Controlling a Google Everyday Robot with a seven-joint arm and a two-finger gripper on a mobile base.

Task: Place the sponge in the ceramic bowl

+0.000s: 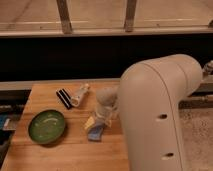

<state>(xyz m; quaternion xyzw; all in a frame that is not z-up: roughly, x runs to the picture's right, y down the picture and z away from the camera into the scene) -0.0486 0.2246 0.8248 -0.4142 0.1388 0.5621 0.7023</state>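
**Sponge beneath the pincer, bowl off to the left**

Small flat light-blue sponge [96, 133] near the middle of the wooden counter [60, 157], between the pincer's pale-yellow fingertips [90, 122]. Pale grey pincer [105, 111] low, directly above the sponge, at the end of the bulky white arm [160, 115]. Open, not yet gripping; whether starting to close: cannot tell. Sponge still lying flat, not lifted. Round, shallow, glossy green ceramic bowl [40, 131] apart to the left, with nothing blue inside. Black-and-white striped block [63, 98] and small white cup [80, 94] further back. Judged as the pick-up stage. Next move calls for a sure hold on the sponge alone, then a carry leftward over the dark rim and a low release inside.
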